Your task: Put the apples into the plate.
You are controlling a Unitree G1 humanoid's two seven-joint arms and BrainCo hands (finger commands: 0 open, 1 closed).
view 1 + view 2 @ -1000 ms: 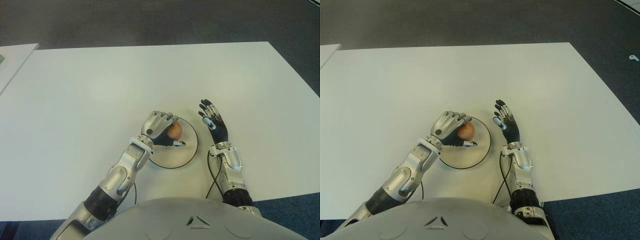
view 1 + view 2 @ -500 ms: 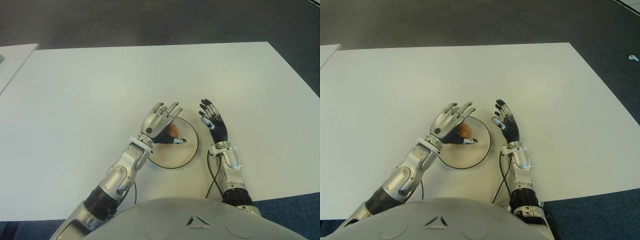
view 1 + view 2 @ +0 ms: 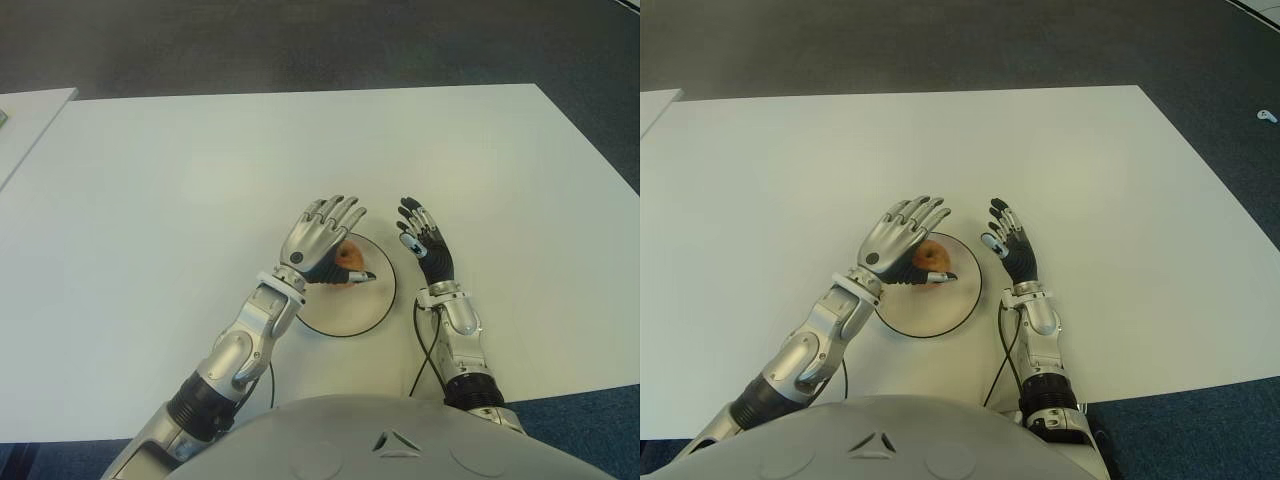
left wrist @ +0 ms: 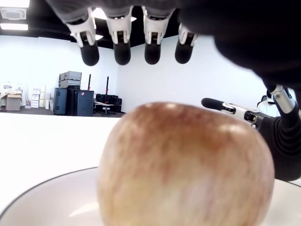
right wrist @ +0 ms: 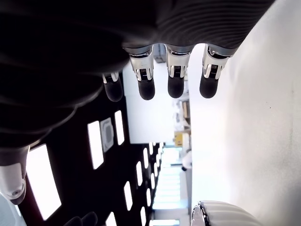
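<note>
A reddish-yellow apple sits on the round white plate with a dark rim, near the plate's far left part. My left hand hovers over the apple's left side, fingers spread straight and holding nothing. The left wrist view shows the apple close up on the plate, with the fingertips lifted clear above it. My right hand shows just right of the plate, fingers extended and empty.
The white table stretches wide on all sides of the plate. A second white surface shows at the far left edge. Dark carpet lies beyond the table's far edge.
My left hand's fingers uncurled from the apple and spread open, leaving the apple on the plate. The right hand stayed in place.
</note>
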